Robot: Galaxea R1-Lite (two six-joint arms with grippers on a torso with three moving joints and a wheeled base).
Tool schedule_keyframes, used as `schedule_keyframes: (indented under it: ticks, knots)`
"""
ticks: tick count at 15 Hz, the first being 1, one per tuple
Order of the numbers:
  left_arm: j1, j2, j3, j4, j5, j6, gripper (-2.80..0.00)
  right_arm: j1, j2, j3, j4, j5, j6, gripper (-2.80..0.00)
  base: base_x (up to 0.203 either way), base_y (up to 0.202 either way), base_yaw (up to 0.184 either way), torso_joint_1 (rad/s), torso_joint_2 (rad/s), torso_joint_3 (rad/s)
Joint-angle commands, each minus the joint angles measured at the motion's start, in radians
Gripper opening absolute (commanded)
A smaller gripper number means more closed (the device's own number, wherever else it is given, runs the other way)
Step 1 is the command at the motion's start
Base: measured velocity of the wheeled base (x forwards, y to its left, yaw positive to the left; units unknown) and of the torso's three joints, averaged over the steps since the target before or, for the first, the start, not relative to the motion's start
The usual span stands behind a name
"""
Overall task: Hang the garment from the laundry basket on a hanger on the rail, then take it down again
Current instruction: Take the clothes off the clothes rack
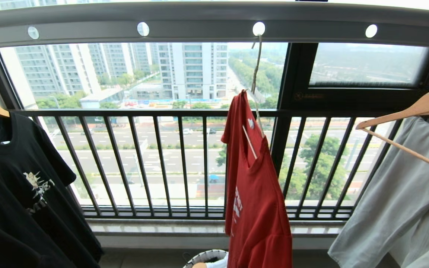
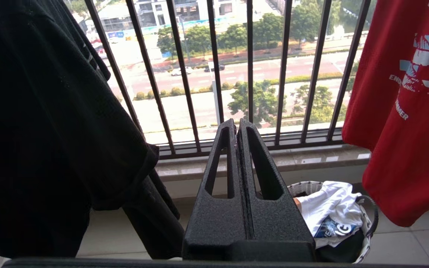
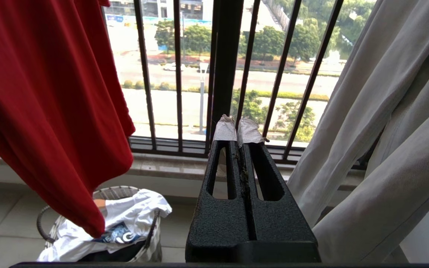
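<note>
Left gripper [image 2: 237, 124]: fingers pressed together, nothing between them, aimed at the black balcony railing [image 2: 250, 74]. Right gripper [image 3: 237, 128]: likewise clenched and empty, white-taped tips. Neither arm appears in the head view.

Only the wrist views show the laundry basket [image 3: 50, 219] in full, on the floor tiles, holding a white garment with dark-blue print [image 3: 125, 223]. The red T-shirt [image 1: 255, 193] hangs directly above it, its hem just over the basket.

Only the head view shows the suspension: cream wire hanger [image 1: 256, 74], tilted steeply, hooked in a hole of the grey rail [image 1: 207, 22]. Black T-shirt [image 1: 17, 193] at left, grey garment [image 1: 404, 197] at right, on wooden hangers.
</note>
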Motion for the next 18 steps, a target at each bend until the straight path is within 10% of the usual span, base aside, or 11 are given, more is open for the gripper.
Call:
schedule_keyframes:
  ticks: [1, 18]
  knots:
    - [0.0, 0.0, 0.001, 0.0, -0.001, 0.0, -2.8, 0.0, 0.001, -0.001, -0.002, 0.0, 0.0, -2.8, 0.0, 0.0, 0.0, 0.0, 0.0, 0.0]
    - [0.0, 0.0, 0.0, 0.0, -0.001, 0.0, -2.8, 0.0, 0.001, -0.001, -0.002, 0.0, 0.0, -2.8, 0.0, 0.0, 0.0, 0.0, 0.0, 0.0]
